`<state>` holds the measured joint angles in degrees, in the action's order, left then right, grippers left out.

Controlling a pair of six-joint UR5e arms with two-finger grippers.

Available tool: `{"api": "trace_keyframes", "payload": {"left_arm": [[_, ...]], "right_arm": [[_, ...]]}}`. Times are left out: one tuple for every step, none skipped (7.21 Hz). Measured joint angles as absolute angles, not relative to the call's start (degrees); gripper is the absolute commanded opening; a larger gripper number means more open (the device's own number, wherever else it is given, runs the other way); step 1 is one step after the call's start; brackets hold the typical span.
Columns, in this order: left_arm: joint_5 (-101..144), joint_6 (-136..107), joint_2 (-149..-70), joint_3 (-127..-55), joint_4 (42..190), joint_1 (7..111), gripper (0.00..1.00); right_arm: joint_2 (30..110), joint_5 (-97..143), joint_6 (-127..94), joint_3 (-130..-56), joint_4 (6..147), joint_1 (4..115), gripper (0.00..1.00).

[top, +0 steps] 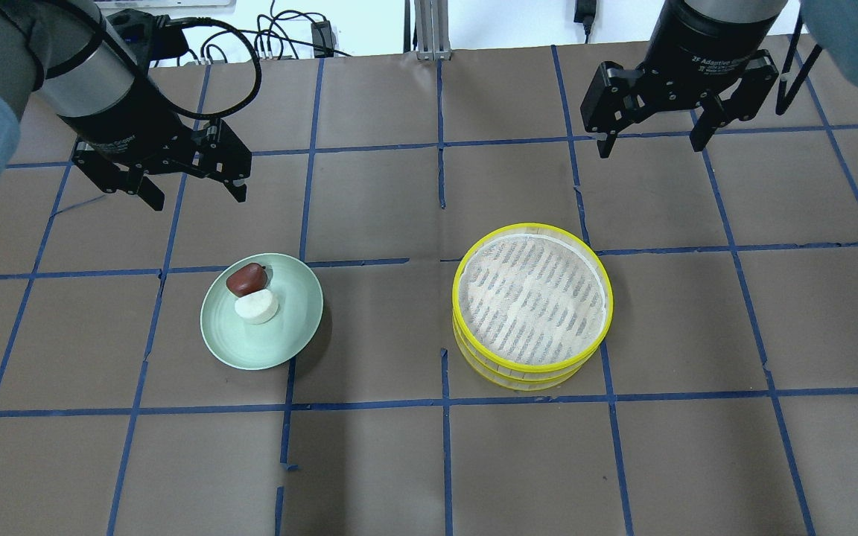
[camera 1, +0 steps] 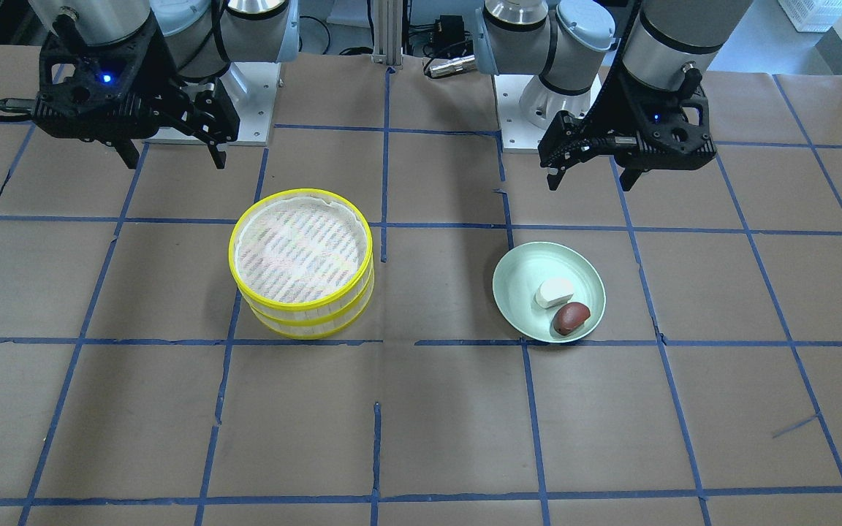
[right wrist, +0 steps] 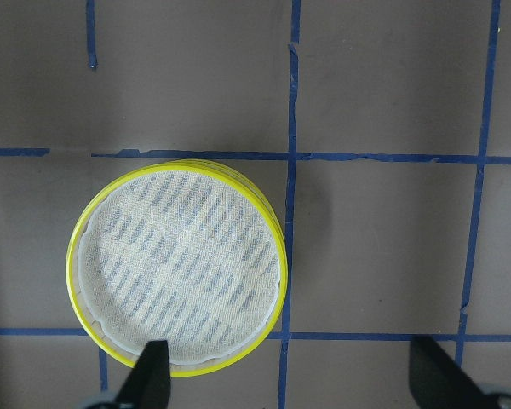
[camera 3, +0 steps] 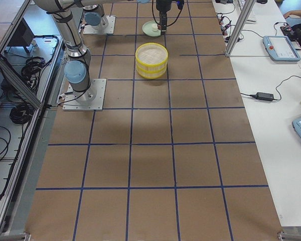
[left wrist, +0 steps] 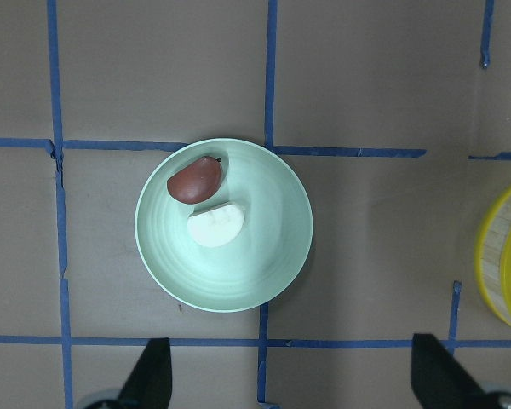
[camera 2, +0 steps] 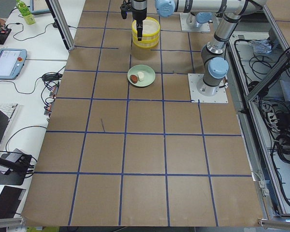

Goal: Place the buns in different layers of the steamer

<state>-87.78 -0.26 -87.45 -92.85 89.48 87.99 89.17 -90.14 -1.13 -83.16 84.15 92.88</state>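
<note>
Brown gridded table (top: 369, 461) under left claw (top: 198, 196) and right claw (top: 651, 148), both aloft, downward-pointing, wide apart.

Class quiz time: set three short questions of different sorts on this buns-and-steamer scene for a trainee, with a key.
1. True or false: the white bun and the brown bun both lie on the green plate.
2. The two steamer tiers are: A) stacked, B) side by side, C) on the plate.
3. Which holds something, the left hand or the right hand?
Key: 1 true; 2 A; 3 neither, both are open and empty.
</note>
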Motion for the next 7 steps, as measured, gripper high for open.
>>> {"api": "trace_keyframes", "payload": {"left_arm": [[-87.7, -0.3, -87.5, -92.8, 89.5, 88.0, 1.00], [-87.7, -0.3, -87.5, -92.9, 89.5, 88.1, 1.00], [-87.8, -0.3, -87.4, -92.9, 89.5, 88.1, 1.00], [-87.9, -0.3, -87.3, -92.9, 89.5, 88.0, 1.00], [-88.0, -0.2, -87.1, -92.9, 89.6, 87.9, 1.00], [-88.2, 0.0, -86.9, -93.2, 89.7, 87.8, 1.00], [-88.4, 0.8, -86.9, -94.8, 89.5, 87.5, 1.00]], "right_arm": [[89.3, -90.2, -1.2, -83.3, 84.1, 92.9, 1.00], [89.3, -90.2, -1.3, -83.4, 84.2, 93.0, 1.00], [89.3, -90.2, -1.4, -83.5, 84.1, 93.0, 1.00], [89.3, -90.2, -1.4, -83.9, 83.9, 93.0, 1.00], [89.2, -90.0, -1.4, -85.2, 83.8, 93.1, 1.00], [88.8, -89.7, -1.5, -87.6, 84.1, 93.2, 0.99], [88.5, -89.7, -1.3, -90.9, 85.4, 93.2, 0.97]]}}
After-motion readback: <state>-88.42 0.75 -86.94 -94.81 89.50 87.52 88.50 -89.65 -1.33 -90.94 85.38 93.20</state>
